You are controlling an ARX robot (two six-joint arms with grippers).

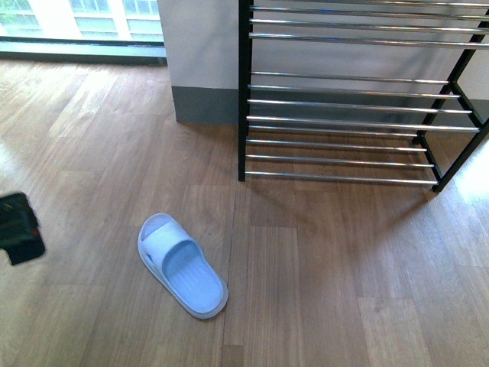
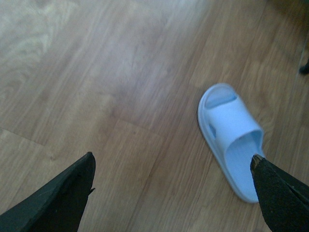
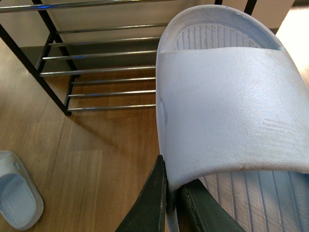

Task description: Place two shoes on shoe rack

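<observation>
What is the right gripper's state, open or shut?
Shut: the right gripper pinches the strap edge of a light blue slipper.

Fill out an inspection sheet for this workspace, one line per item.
Surface: wood-plank floor.
Job's things: first slipper, pale blue, lies sole down on the floor in front and to the left of the shoe rack; second slipper is held up facing the rack; no shoe on the shelves in view.
Clutter: nothing seen.
Grippers: left gripper open, over the floor beside the first slipper; right gripper shut on the second slipper's strap edge.
Cables: nothing seen.
Surroundings: wall behind the rack; window at far left.
</observation>
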